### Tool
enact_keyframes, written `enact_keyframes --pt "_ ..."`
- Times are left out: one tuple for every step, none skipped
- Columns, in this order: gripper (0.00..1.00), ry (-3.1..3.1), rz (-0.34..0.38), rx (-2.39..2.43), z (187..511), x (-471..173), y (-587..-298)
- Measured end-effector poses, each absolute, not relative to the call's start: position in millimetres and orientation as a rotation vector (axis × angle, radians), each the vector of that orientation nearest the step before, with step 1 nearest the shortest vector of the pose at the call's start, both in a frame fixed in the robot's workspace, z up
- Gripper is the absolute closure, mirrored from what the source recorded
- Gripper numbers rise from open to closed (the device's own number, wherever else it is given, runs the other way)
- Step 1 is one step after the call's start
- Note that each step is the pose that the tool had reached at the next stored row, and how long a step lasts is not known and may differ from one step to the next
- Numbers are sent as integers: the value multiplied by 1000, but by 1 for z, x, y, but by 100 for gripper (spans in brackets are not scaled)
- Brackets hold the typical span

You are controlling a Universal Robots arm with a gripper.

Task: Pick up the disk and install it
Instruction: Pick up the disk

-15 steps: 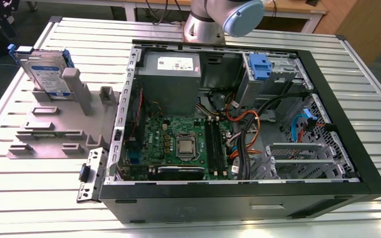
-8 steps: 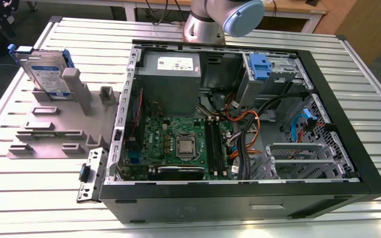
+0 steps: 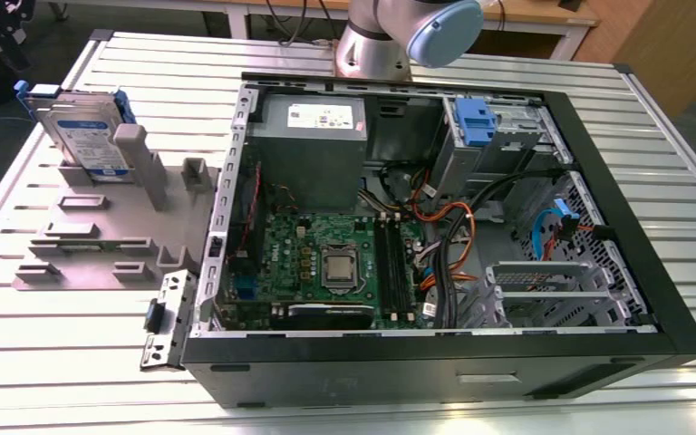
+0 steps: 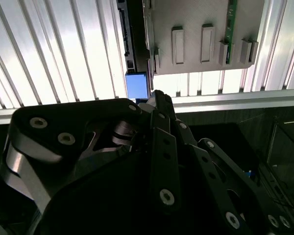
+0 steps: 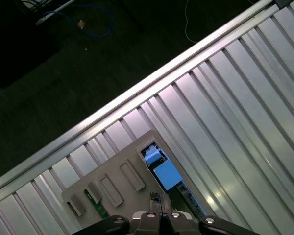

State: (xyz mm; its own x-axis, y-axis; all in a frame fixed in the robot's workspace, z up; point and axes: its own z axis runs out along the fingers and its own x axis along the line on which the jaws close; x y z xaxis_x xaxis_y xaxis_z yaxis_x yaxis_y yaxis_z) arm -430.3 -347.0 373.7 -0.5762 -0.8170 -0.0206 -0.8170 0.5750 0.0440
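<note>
The disk (image 3: 82,136) stands on edge in a grey slotted holder (image 3: 94,236) on the table, at the exterior view's left, its white-and-blue label facing out. The first wrist view looks down on the disk's blue frame (image 5: 165,174) and the holder (image 5: 112,181). My gripper (image 5: 159,199) hangs above them, fingers together and holding nothing. In the second wrist view the gripper (image 4: 159,98) points at the blue frame end (image 4: 136,84), well apart from it.
An open black computer case (image 3: 445,358) lies to the holder's right in the exterior view, with a grey power supply box (image 3: 312,136) and a blue latch (image 3: 475,122) at a drive bay. The slatted metal table (image 3: 58,362) ends near the holder; dark floor lies beyond.
</note>
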Motion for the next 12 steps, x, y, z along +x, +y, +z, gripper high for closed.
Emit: enact_keyframes --pt "89 -2778 -76 1460 374 -430 -347" --pt "89 -2767 -76 1480 374 -430 -347" --pt "89 -2754 -76 1503 374 -430 -347" --pt "89 -2741 -76 1526 373 -430 -347" --pt "89 -2726 -76 1551 373 -430 -347" --pt "89 -2714 -76 1572 373 -430 -347" --pt "89 -2702 -76 1592 373 -430 -347" --pt "89 -2691 -76 1610 373 -430 -347" --pt "89 -2681 -76 1626 373 -430 -347" --pt "89 -2672 -76 1639 373 -430 -347" --pt "89 -2667 -76 1647 373 -430 -347" --pt "89 -2665 -76 1651 373 -430 -347"
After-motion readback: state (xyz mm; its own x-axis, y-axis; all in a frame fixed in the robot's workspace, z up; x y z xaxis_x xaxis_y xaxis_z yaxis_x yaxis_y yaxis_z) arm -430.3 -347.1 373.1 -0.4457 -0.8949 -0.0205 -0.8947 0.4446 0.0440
